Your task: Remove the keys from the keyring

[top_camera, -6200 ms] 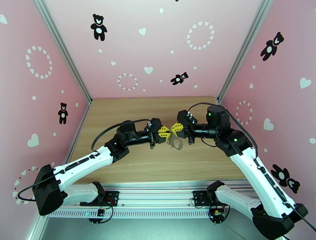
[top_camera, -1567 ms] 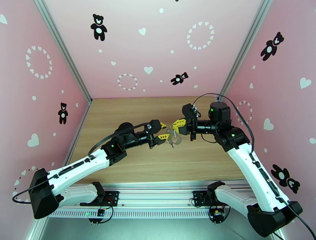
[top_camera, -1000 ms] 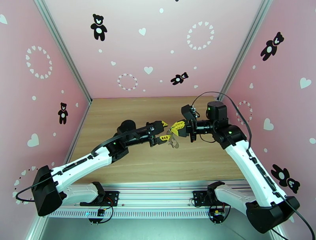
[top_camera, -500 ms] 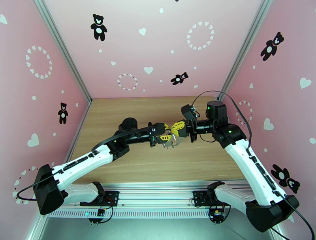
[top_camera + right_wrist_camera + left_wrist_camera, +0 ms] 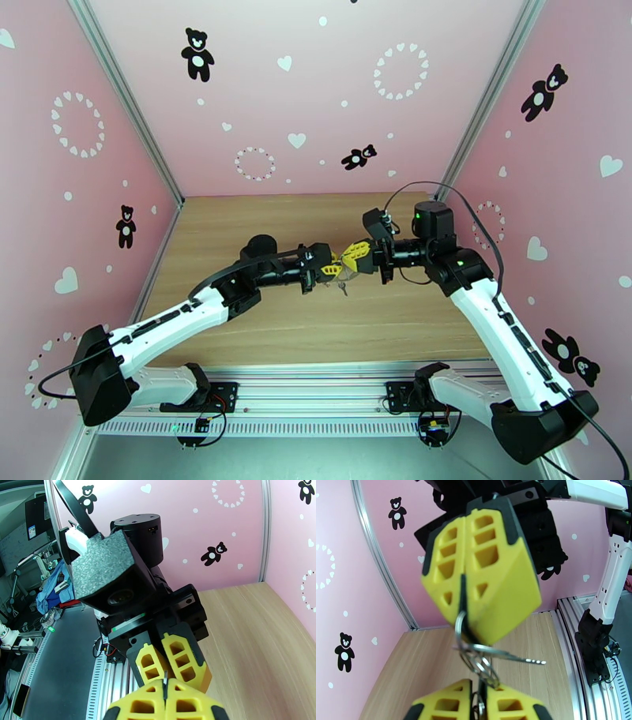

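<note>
Top view: you have left gripper (image 5: 338, 271) and right gripper (image 5: 348, 261) tip to tip above the table (image 5: 261, 331), keys (image 5: 342, 288) dangling beneath
Left wrist: right gripper (image 5: 463, 586) clamps the keyring (image 5: 474, 660); left gripper (image 5: 478, 704) pinches metal below, likely a key
Right wrist: both grippers' finger pairs closed, nose to nose

Bright, even, soft-shadowed light; overhead view bends at its edges; nearest yellow fingers (image 5: 482, 578) in the left wrist view blur.
</note>
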Available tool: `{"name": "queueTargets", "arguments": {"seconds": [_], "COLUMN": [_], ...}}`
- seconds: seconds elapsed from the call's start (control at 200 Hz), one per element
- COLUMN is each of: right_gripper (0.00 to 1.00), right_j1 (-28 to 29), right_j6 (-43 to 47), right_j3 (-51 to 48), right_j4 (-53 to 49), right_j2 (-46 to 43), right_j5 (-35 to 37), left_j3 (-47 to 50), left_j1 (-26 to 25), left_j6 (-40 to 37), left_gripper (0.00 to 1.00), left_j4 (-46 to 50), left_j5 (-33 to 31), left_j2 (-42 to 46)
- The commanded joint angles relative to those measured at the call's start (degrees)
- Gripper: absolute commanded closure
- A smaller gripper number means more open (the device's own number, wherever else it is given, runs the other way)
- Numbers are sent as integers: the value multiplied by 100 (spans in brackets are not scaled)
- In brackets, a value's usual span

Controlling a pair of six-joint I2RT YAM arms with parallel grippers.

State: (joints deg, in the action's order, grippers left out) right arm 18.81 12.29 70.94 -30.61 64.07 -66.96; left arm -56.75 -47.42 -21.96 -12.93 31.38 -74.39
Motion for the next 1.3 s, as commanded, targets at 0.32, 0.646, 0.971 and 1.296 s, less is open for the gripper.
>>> {"name": "queueTargets", "arguments": {"seconds": [0.32,0.646,0.971,1.296], "right_gripper": [100,100,100,100], "right_j1": [400,817,1459,2212], "right_j6": [439,956,1666,2435], "right_j3": [106,78,80,78], "right_j4": [-204,-346,-590,-789], "right_j2": [-269,-584,-753,-818], "right_j5": [1117,2211,3440,5136], "left_j3": [-484,-521,-698,-846], "left_j1": [99,230,391,444], "left_j6": [862,1423,2073,2266], "left_gripper": [100,100,100,100], "left_j4": [96,31,178,369], "left_j5": [267,417,422,406], "left_j2": [-40,21,-52,-50]}}
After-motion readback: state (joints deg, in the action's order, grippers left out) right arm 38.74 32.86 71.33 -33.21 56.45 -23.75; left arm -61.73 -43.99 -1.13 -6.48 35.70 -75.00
